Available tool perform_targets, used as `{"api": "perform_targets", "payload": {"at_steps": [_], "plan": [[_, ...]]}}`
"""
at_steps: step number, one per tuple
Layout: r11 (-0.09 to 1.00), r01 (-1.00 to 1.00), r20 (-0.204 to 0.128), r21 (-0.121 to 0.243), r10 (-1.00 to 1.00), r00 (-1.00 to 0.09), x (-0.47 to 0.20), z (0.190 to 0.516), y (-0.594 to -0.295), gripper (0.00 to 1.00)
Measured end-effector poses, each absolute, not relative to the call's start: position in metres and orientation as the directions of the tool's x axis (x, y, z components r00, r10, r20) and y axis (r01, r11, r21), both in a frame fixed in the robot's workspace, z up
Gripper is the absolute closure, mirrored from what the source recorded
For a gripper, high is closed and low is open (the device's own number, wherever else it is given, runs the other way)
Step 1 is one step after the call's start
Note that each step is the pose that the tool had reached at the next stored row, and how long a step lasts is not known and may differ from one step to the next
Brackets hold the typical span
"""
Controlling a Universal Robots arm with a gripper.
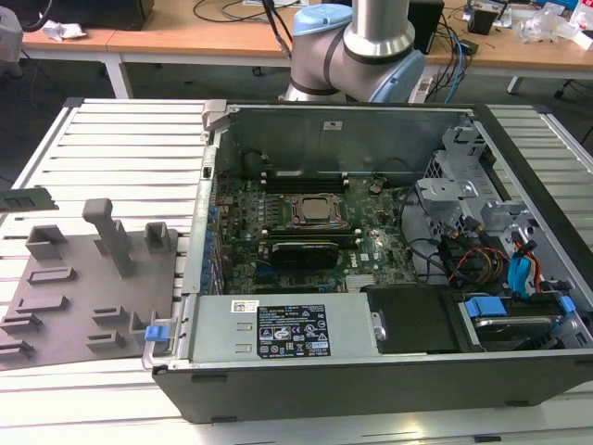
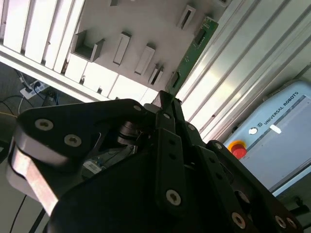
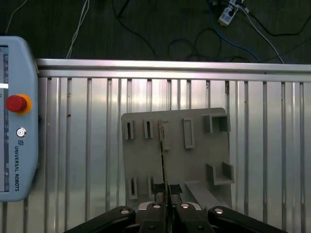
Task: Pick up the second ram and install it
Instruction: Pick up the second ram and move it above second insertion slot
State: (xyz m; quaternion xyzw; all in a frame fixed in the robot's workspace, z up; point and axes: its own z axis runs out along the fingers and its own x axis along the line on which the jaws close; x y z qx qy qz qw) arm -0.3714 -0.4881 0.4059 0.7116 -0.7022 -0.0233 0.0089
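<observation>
All 3 views share the grey tray (image 1: 139, 292).

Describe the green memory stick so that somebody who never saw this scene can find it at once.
Find the grey holder tray lying on the ribbed metal table. Over it, the end effector grips one end of a long, thin, flat memory stick. It is the only green thing there; its neighbours are grey blocks and slots fixed on the tray.

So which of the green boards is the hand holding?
The thin second ram, clamped in the hand above the grey tray; the motherboard sits inside the case.
</observation>
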Motion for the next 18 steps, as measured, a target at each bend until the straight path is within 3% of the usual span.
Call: {"api": "perform_targets", "payload": {"at_steps": [18], "plan": [[-0.014,-0.999,-0.022,0.047,-1.000,0.013,-0.369,0.426,-0.441,0.86]]}}
